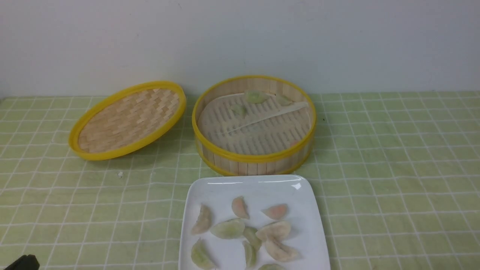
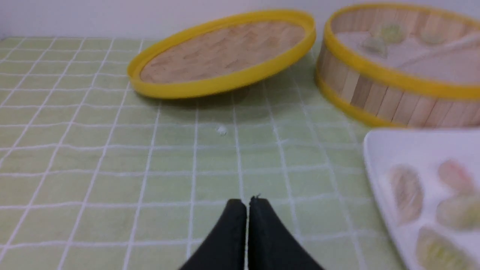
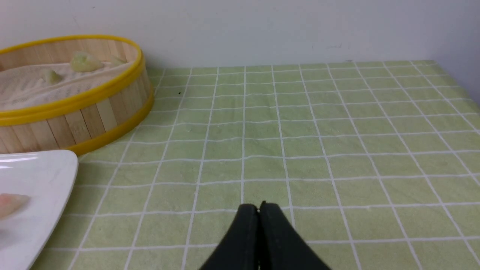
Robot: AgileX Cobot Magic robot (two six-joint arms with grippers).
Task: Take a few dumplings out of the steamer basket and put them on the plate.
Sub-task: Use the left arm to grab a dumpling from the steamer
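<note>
The steamer basket [image 1: 254,165] stands mid-table with a whitish liner. Three pale green dumplings [image 1: 256,96] lie at its far side, and they also show in the right wrist view [image 3: 84,62]. The white plate [image 1: 255,187] sits just in front of the basket. It holds several dumplings: green ones [image 1: 228,228], pinkish ones and cream ones. My left gripper [image 2: 247,202] is shut and empty, low over the cloth to the left of the plate [image 2: 378,150]. Only a black corner of it [image 1: 22,262] shows in the front view. My right gripper [image 3: 258,206] is shut and empty over the cloth, right of the plate [image 3: 45,168].
The shallow woven lid [image 1: 127,120] leans tilted, left of the basket. A small white crumb [image 1: 120,174] lies on the green checked cloth in front of the lid. The wall runs close behind the basket. The table's right edge [image 3: 455,80] shows in the right wrist view.
</note>
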